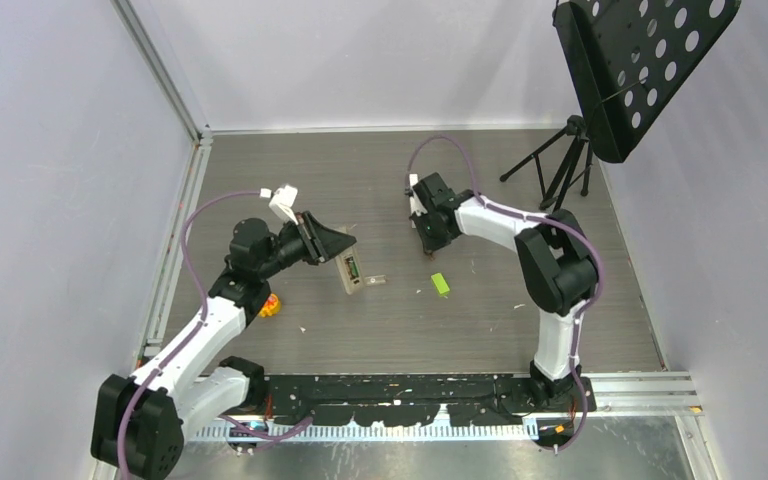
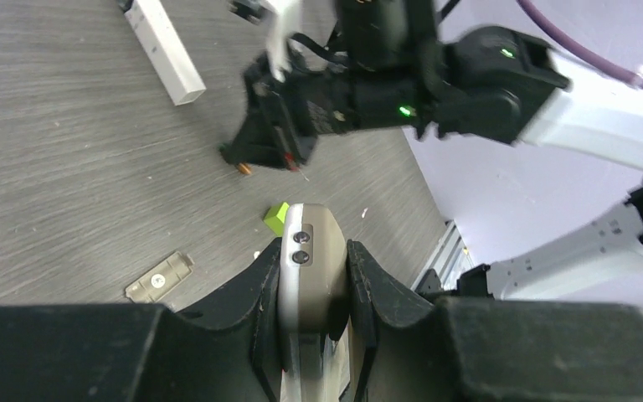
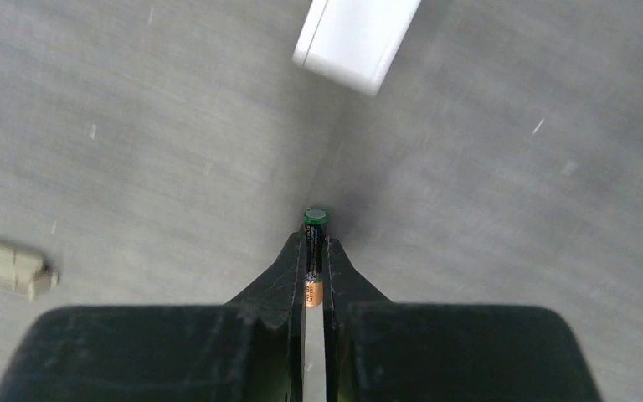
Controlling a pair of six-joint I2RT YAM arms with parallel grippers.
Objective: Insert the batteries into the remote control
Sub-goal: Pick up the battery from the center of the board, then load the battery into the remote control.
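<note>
My left gripper [image 1: 328, 243] is shut on the grey remote [image 1: 348, 272], which it holds edge-up; in the left wrist view the remote [image 2: 310, 251] sits tight between both fingers. Its loose battery cover [image 1: 375, 281] lies on the table just right of it and also shows in the left wrist view [image 2: 159, 279]. My right gripper [image 1: 428, 243] is shut on a dark battery with a green end and copper band [image 3: 316, 222], held tip-down just above the table. A white remote [image 3: 356, 38] lies just beyond it. Another battery shows in the grey remote.
A bright green block [image 1: 441, 285] lies between the arms, right of the cover. A small orange-yellow object [image 1: 270, 305] sits by the left arm. A black music stand with tripod [image 1: 560, 165] stands at the back right. Walls close in the left and back.
</note>
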